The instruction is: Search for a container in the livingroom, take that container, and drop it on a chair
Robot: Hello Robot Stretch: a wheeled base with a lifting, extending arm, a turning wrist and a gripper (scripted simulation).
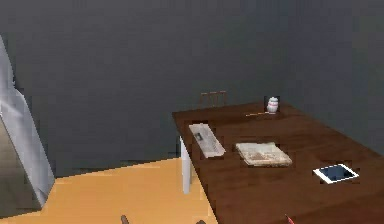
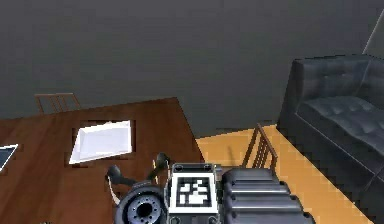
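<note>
A small white jar-like thing (image 1: 272, 104) stands near the far edge of the dark wooden table (image 1: 300, 195). A long grey tray-like thing (image 1: 207, 140) lies at the table's left side. In the arm side view my gripper (image 2: 140, 172) sits low in the picture over the table (image 2: 160, 125), left of its white marked square (image 2: 195, 190). Only bare tabletop lies behind its fingers (image 2: 160, 159), so it holds nothing. A wooden chair (image 2: 262, 150) stands just right of the table, and another chair's back (image 2: 55, 100) rises beyond its far edge.
On the table lie a beige flat thing (image 1: 263, 154), a tablet (image 1: 336, 174), a pencil (image 1: 260, 114) and a white sheet (image 2: 101, 141). A dark sofa (image 2: 335, 110) stands on the arm side view's right. Orange floor (image 1: 120, 195) lies left of the table's white leg (image 1: 185, 165).
</note>
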